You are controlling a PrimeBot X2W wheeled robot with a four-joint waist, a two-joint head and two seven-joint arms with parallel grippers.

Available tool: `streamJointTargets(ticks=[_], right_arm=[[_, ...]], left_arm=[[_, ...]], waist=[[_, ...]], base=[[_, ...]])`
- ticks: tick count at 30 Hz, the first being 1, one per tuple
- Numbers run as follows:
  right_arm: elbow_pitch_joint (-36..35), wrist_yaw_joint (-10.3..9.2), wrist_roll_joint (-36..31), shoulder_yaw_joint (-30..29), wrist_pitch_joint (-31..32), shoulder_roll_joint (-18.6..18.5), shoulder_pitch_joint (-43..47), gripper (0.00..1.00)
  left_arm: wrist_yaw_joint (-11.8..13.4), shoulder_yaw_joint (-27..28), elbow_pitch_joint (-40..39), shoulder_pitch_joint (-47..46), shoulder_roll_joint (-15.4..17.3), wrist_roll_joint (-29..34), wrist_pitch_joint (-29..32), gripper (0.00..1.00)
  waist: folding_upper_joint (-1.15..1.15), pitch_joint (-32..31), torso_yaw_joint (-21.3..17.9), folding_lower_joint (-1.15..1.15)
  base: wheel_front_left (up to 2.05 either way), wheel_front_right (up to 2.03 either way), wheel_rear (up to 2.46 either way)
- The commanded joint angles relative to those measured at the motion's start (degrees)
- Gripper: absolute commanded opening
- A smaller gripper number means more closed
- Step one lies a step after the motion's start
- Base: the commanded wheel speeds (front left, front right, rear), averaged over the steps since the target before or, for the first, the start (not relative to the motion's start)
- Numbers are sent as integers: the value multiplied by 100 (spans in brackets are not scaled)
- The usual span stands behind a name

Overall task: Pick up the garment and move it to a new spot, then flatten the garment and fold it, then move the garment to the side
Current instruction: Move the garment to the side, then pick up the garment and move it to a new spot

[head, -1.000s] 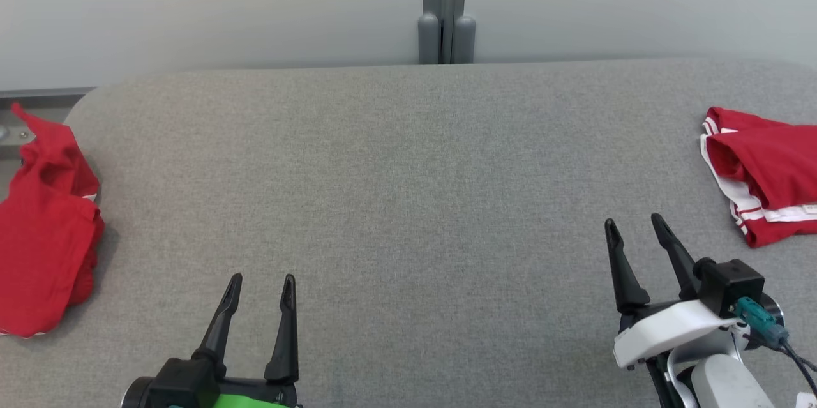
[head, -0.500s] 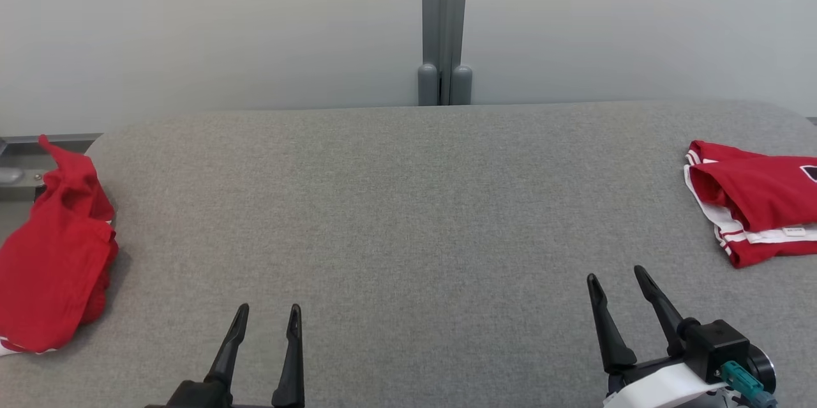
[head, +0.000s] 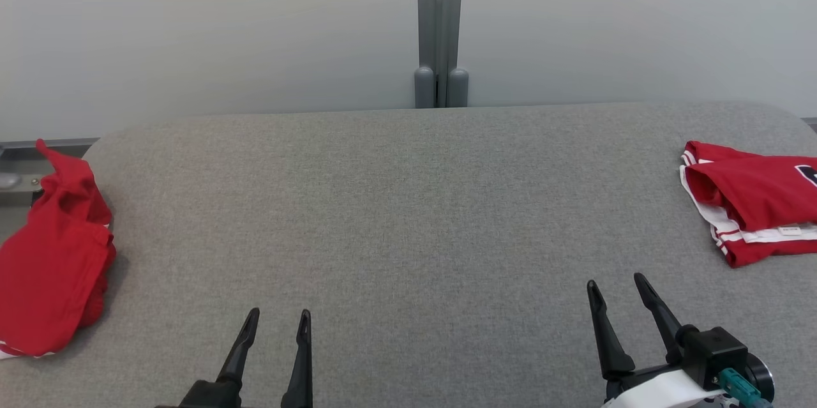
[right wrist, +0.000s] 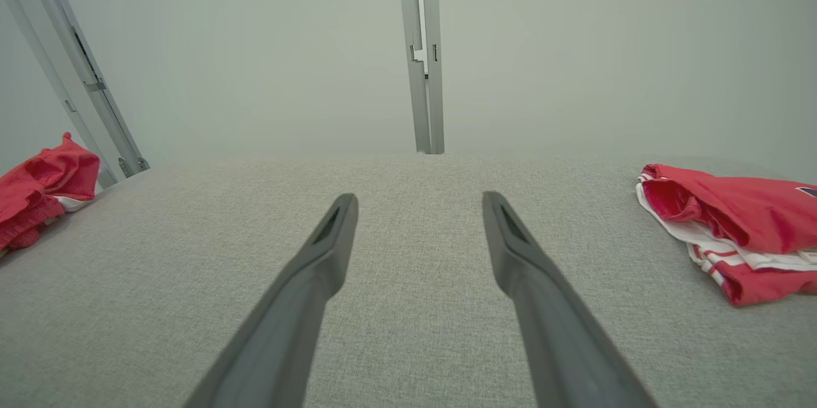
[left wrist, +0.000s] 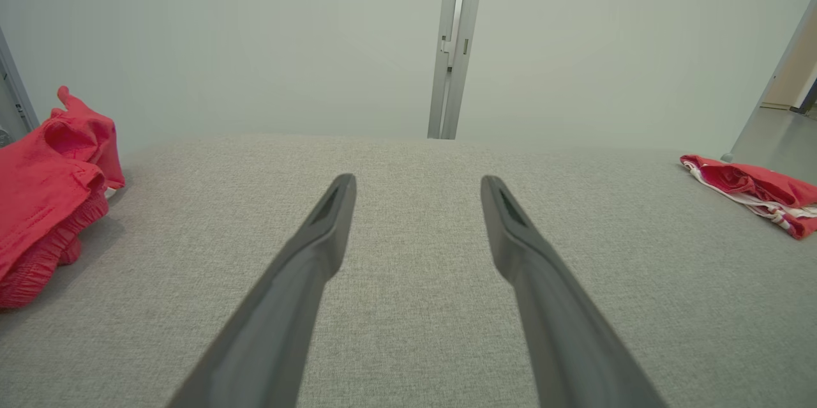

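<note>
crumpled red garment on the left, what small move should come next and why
Probably swing the left end effector toward the crumpled red garment: it lies bunched at the table edge on the left, the end effector is open and empty, and the right garment already looks folded.

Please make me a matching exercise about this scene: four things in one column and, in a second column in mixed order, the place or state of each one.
1. crumpled red garment
2. folded red garment with white stripes
3. grey post
4. left gripper

A. behind the table, at its middle
B. at the table's right end
C. open, holding nothing
D. at the table's left end

Pairs: 1-D, 2-B, 3-A, 4-C
</note>
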Motion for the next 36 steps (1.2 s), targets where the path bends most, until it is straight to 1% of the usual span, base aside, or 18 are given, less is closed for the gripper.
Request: streamJointTargets(ticks=[1,21,28,32,36], right_arm=[[-22,-6,-30,5,-13,2,65,100],[-36,-5,-101,78,-14,10,84,100],[-45,-5,-54,148,-14,10,117,100],[-64,-5,72,282,-14,11,104,100],[-71,-5,123,411,-14,4,139,100]], left_arm=[[-7,-3,17,-83,4,5,0,100],[66,45,9,-29,5,-108,0,100],[90,25,3,-26,4,-123,0,100],[63,19,40,-42,4,-136,0,100],[23,75,58,-25,5,-60,0,100]], waist=[[0,1,-10,1],[0,-12,-58,1],[0,1,-17,1],[0,40,95,1],[0,71,363,1]], base=[[0,0,0],[0,0,0],[0,0,0],[0,0,0],[0,0,0]])
